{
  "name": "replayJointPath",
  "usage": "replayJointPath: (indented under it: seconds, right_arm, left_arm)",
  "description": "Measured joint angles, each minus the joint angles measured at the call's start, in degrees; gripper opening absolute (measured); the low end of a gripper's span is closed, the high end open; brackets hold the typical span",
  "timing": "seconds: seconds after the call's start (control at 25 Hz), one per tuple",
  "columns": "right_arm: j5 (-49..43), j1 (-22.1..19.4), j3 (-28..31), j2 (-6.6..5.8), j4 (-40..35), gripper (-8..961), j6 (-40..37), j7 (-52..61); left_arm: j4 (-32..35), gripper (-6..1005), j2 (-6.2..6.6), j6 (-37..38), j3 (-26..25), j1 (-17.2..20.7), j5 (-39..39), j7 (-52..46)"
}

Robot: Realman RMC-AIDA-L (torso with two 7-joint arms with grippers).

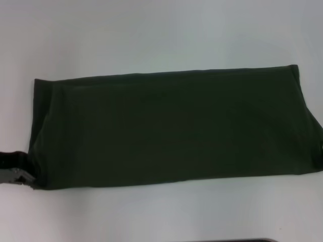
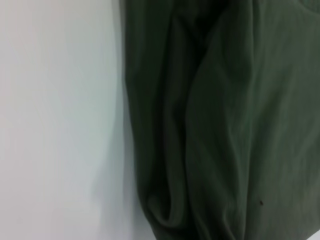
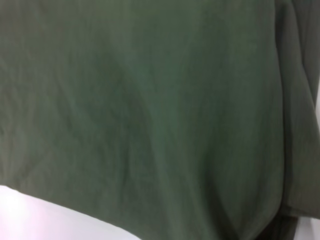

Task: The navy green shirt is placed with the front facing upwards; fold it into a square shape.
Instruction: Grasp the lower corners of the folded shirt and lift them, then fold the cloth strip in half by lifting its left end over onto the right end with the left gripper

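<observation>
Over on the left, our left gripper [image 1: 22, 177] sits low at the near-left corner of the navy green shirt [image 1: 171, 128], its metal tip right against the cloth edge. We can't tell whether its fingers are apart or together; only a sliver of it shows in the head view, and our left wrist view gives us cloth and no fingers.

That left wrist view shows the shirt's edge [image 2: 220, 125] bunched into soft rolled folds where it meets the white surface [image 2: 55, 120].

Moving across, the shirt lies flat on the surface [image 1: 151, 35] as a long band, folded lengthwise, plain dark olive on top, running from left to right, with its right end reaching the head view's edge.

On the right, our right gripper is out of sight; its wrist view is filled with smooth green fabric [image 3: 150, 110].
</observation>
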Motion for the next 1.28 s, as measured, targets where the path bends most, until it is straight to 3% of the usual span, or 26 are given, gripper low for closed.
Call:
replayJointPath:
  seconds: [0.36, 0.68, 0.8, 0.92, 1.28]
  right_arm:
    - [-0.1, 0.0, 0.1, 0.19, 0.0, 14, -0.1, -0.3]
    - [0.2, 0.1, 2.0, -0.16, -0.1, 15, -0.1, -0.1]
    - [0.3, 0.3, 3.0, -0.33, -0.1, 119, -0.1, -0.4]
    - [0.3, 0.4, 3.6, -0.45, -0.1, 223, -0.1, -0.6]
    - [0.3, 0.8, 4.2, -0.56, -0.5, 424, -0.2, -0.6]
  left_arm:
    - [-0.8, 19, -0.41, 0.4, 0.2, 0.1, 1.4, 0.1]
    - [-0.1, 25, 0.54, 0.3, -2.9, -0.1, 1.2, 0.2]
    - [-0.4, 34, 1.07, 0.8, -4.8, 0.3, 1.6, 0.8]
    - [-0.3, 212, 1.5, 0.7, -5.1, 0.6, 2.6, 0.8]
    - [-2.3, 283, 1.59, 0.1, -5.8, 1.3, 2.9, 1.6]
